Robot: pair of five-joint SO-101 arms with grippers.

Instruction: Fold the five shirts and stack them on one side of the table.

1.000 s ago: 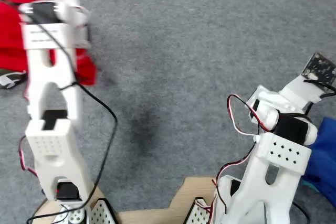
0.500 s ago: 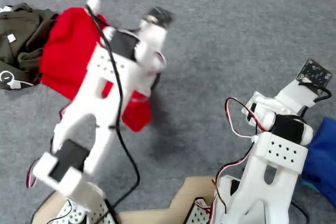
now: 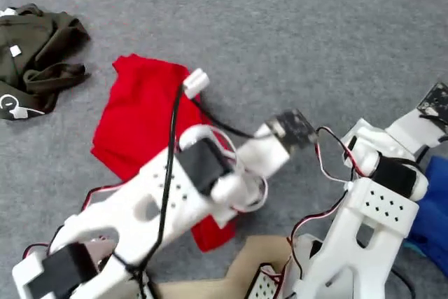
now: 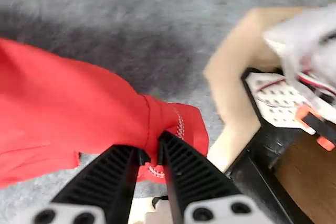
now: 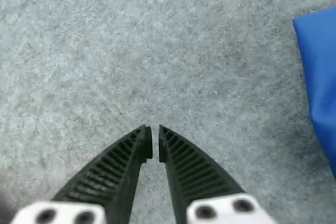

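Note:
A red shirt (image 3: 143, 120) lies spread and rumpled on the grey table, left of centre. My left arm (image 3: 175, 194) stretches across its near part. In the left wrist view my left gripper (image 4: 152, 157) is shut on a bunched fold of the red shirt (image 4: 73, 108) near its hem. A crumpled dark olive shirt (image 3: 35, 50) sits at the far left. A blue shirt (image 3: 435, 218) lies at the right edge beside my right arm (image 3: 378, 201). My right gripper (image 5: 152, 141) is shut over bare table with nothing in it, and the blue shirt (image 5: 320, 72) lies off to one side.
The wooden base board (image 3: 262, 257) with the arm mounts sits at the table's front edge, close to the red shirt's near corner (image 3: 217, 232). The grey table surface (image 3: 294, 40) stretches open across the back and centre right.
My left arm has swung from the far left towards the front centre, dragging the red shirt off the olive one and across the table. The right arm has barely shifted.

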